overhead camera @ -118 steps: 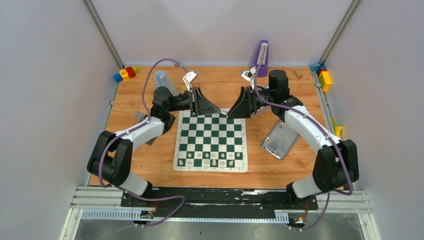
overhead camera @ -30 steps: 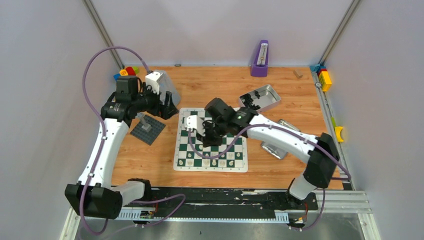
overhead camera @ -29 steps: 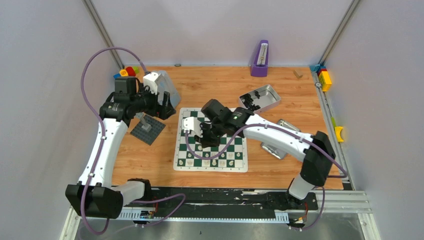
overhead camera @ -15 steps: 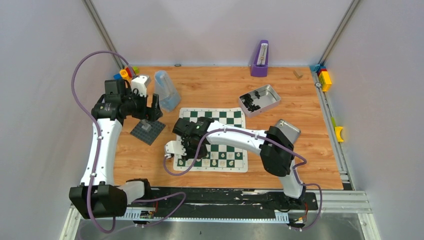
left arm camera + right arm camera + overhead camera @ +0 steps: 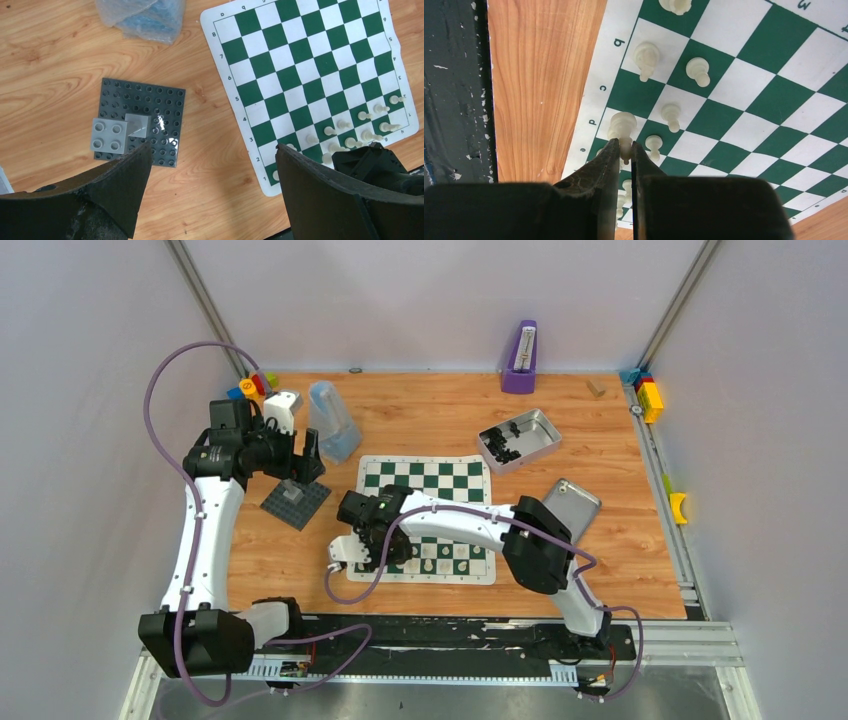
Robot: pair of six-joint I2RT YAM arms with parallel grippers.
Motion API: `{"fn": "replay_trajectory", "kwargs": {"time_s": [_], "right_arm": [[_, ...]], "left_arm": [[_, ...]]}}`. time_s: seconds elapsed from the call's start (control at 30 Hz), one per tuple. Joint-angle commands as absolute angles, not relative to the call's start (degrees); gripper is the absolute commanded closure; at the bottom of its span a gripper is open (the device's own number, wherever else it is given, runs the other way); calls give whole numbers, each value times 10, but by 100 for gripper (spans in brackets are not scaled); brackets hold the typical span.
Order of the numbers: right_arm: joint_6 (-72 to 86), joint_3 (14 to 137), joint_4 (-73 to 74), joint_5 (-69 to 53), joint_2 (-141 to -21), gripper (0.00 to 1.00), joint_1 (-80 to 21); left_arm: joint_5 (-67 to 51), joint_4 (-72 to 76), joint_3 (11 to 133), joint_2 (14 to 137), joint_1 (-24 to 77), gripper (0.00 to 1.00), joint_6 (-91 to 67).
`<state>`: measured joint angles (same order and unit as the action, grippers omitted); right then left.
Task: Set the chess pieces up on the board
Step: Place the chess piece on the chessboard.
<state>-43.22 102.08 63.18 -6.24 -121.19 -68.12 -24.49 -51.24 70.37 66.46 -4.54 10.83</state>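
The green-and-white board lies mid-table. Several cream chess pieces stand in its two nearest rows. They also show in the left wrist view, chess pieces on the board. My right gripper hangs over the board's near left corner. In its wrist view the right gripper is shut on a cream chess piece, above the edge squares of the board. Other pieces stand just beyond. My left gripper is open and holds nothing, high over the table left of the board.
A dark grey studded plate with a grey post lies left of the board, and a bubble-wrap bag behind it. Back right are a metal tin of dark pieces, a silvery tin lid and a purple metronome. Coloured blocks sit in the back corners.
My right gripper has carried the piece from mid-board towards the near left corner. The left arm drew back to the left, then held still.
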Motion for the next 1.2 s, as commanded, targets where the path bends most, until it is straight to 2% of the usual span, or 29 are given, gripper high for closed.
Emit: {"fn": "replay_trajectory", "kwargs": {"time_s": [0.0,1.17], "right_arm": [[-438,1049,636,-52,-1224,96,-689],[-419,1063,605,-33,-1259,94,-699]], "left_arm": [[-254,-509,719,663,-48,0,122],[-262,-508,712,658,-48,0,129]]}}
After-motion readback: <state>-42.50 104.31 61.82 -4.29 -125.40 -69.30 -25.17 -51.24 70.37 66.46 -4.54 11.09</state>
